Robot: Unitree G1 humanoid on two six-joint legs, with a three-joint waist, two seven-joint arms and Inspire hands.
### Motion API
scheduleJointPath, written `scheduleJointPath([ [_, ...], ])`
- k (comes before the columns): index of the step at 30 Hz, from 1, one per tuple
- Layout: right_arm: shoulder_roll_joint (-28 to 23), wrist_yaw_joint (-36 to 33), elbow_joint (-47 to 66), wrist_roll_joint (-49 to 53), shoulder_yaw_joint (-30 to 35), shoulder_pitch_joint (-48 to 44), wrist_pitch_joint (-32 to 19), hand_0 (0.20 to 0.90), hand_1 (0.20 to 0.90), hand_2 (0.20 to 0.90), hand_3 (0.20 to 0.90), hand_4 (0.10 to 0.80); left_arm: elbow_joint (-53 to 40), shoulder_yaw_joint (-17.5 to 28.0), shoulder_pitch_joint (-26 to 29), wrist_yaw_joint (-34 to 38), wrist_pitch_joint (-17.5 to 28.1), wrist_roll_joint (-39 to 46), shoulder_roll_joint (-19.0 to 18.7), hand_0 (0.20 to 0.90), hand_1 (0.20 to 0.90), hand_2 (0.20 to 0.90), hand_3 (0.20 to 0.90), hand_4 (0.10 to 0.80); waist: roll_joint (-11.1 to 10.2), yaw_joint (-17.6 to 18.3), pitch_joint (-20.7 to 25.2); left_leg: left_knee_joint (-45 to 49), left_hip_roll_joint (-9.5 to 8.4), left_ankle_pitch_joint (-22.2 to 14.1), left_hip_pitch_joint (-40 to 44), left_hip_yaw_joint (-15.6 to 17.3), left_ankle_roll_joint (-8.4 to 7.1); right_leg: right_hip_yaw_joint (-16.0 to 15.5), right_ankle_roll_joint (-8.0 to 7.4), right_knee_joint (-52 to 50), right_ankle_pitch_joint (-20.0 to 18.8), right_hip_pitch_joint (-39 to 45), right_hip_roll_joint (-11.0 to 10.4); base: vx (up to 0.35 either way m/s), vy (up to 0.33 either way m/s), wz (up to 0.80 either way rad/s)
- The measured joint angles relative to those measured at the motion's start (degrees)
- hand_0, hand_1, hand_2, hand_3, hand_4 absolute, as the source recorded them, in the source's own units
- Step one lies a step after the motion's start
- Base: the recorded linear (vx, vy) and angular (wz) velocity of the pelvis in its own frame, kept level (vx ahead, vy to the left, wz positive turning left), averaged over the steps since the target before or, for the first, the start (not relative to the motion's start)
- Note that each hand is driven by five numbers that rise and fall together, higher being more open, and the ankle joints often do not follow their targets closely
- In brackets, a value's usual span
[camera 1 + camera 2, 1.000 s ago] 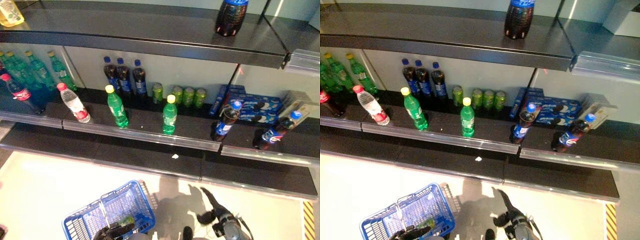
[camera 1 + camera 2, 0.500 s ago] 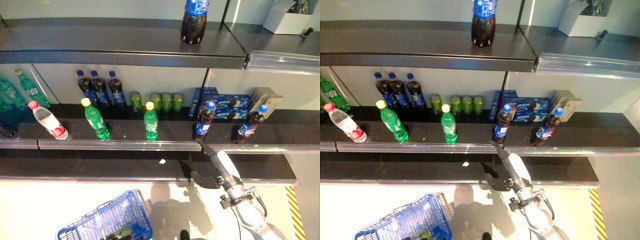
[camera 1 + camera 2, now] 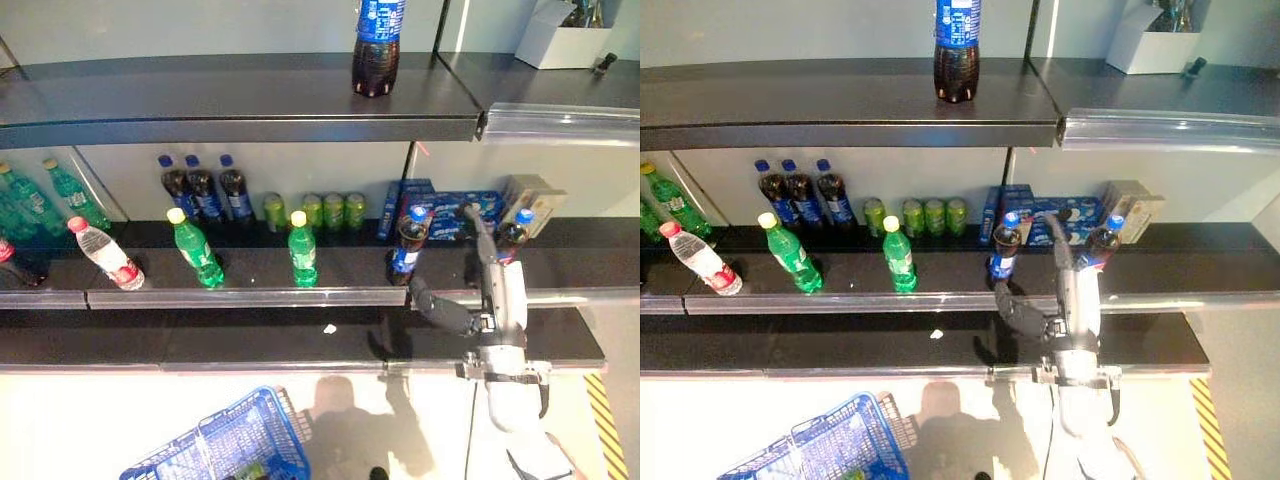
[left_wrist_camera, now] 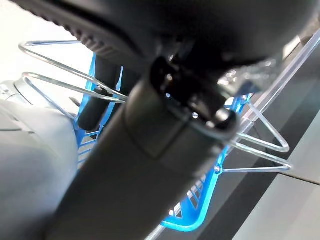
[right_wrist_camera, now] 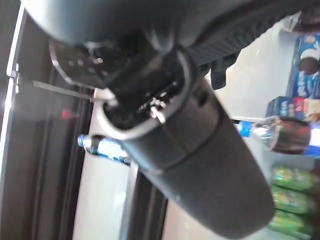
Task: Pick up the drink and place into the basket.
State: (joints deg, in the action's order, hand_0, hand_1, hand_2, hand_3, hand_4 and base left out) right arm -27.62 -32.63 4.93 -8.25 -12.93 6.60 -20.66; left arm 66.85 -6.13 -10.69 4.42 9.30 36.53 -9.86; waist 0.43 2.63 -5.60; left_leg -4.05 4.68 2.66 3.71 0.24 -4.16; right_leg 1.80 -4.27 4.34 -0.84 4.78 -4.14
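Two cola bottles with blue caps stand at the front of the middle shelf, one left of my right hand and one right of it. My right hand reaches up between them, open, fingers straight and thumb spread left, touching neither. The nearer cola bottle shows past the thumb in the right wrist view. The blue wire basket sits low by the floor. My left hand appears only in its wrist view, a finger curled over the basket's wire handles.
Two green bottles and a clear water bottle stand further left on the shelf. Behind are dark bottles, green cans and blue cookie boxes. A large cola bottle stands on the top shelf.
My right arm has risen from near the floor to the middle shelf, ending between the two cola bottles. The camera has shifted, so the basket now sits at the view's bottom edge.
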Motion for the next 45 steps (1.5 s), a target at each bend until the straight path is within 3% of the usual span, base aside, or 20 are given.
scheduleJointPath([
  [4,0.8,-1.9,-0.1,1.2,-1.2,-2.5,0.3,0.900,0.900,0.900,0.900,0.800,-0.2,-0.6,2.7,0.0,0.1,0.7,0.1,0.300,0.300,0.300,0.200,0.100,0.8,-0.8,-2.8,2.5,-0.60,-0.4,-2.2,-1.3,0.18,-1.3,-0.22,-2.5,1.1,-1.5,-0.5,-0.038,0.086,0.17],
  [12,2.5,-8.6,-5.1,0.5,-4.2,-11.4,2.6,0.900,0.900,0.900,0.900,0.800,-3.3,-4.2,10.0,0.0,1.4,3.3,0.0,0.300,0.300,0.300,0.200,0.100,2.5,-3.1,-11.3,11.1,-2.58,-1.3,-12.7,-2.6,0.87,-1.5,-0.73,-16.4,5.1,-13.7,-1.9,-0.128,0.051,0.09],
  [24,9.3,-26.8,-7.0,-0.6,-2.9,-14.8,6.4,0.900,0.900,0.900,0.900,0.800,-5.2,-5.6,13.6,0.1,3.9,7.6,-0.7,0.300,0.300,0.300,0.200,0.100,2.6,-3.4,-17.9,18.2,-3.90,-3.1,-19.1,-2.4,1.47,-1.3,-0.58,-24.9,7.5,-21.4,-3.1,-0.022,0.020,-0.01],
  [35,9.9,-27.2,-7.0,-0.4,-2.7,-15.5,8.4,0.900,0.900,0.900,0.900,0.800,-5.8,-6.7,15.0,0.1,4.5,7.6,-0.5,0.300,0.300,0.300,0.200,0.100,3.8,-2.7,-19.6,20.3,-3.91,-3.8,-20.8,-2.0,1.45,-1.0,-0.64,-26.7,7.7,-23.1,-3.0,0.002,0.004,-0.01],
  [40,9.9,-23.1,-7.0,2.2,-2.9,-17.2,10.9,0.900,0.900,0.900,0.900,0.800,-6.3,-6.8,15.3,0.1,4.8,7.6,-0.6,0.300,0.300,0.300,0.200,0.100,3.9,-2.7,-20.1,21.2,-3.94,-3.9,-21.9,-2.0,1.26,-0.9,-0.59,-27.8,7.9,-24.3,-2.9,-0.006,-0.003,0.00],
  [45,10.0,-20.9,-9.2,8.8,-2.4,-24.2,12.4,0.900,0.900,0.900,0.900,0.800,-7.0,-6.8,17.3,0.0,4.8,7.7,-0.9,0.300,0.300,0.300,0.200,0.100,4.2,-3.8,-22.3,22.4,-4.21,-3.9,-23.3,-2.2,1.23,-0.8,-0.31,-29.4,7.8,-26.2,-2.8,-0.022,-0.002,-0.04],
])
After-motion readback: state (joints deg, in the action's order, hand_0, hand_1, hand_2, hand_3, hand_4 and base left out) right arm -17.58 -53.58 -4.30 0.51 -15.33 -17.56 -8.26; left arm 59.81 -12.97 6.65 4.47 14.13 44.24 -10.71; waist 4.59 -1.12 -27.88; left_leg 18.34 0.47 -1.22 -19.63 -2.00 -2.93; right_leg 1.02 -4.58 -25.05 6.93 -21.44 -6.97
